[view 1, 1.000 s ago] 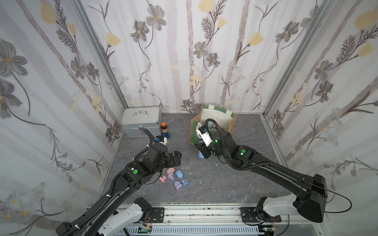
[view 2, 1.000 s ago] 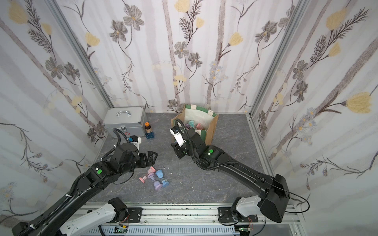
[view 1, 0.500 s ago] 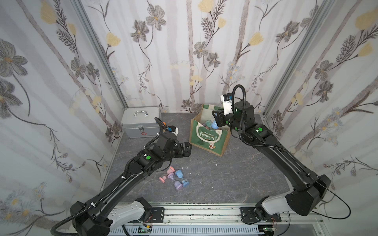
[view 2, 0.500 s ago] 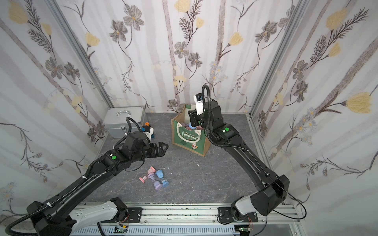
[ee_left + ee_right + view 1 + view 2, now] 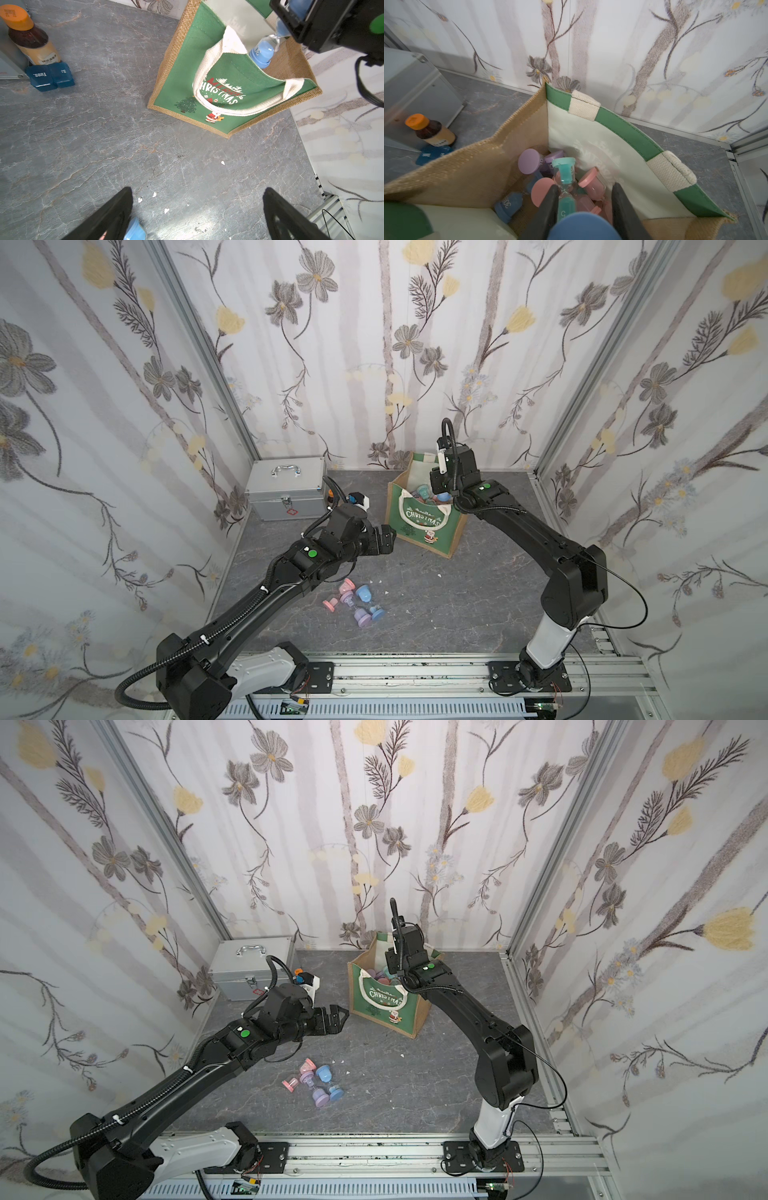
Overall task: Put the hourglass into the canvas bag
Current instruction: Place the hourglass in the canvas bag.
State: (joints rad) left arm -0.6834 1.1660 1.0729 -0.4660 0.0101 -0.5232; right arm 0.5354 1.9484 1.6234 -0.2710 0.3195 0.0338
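Beside the canvas bag (image 5: 419,526) we see a silver case (image 5: 286,489), a brown bottle (image 5: 31,39) and a blue pill box (image 5: 49,76). Loose hourglasses (image 5: 353,601) lie on the table (image 5: 436,605), and more hourglasses (image 5: 564,172) are piled inside the bag. The right gripper (image 5: 585,186) is clamped on the blue hourglass (image 5: 262,53) at the bag's open mouth, above that pile, while the left gripper (image 5: 197,190) hovers spread wide and empty over the table before the bag.
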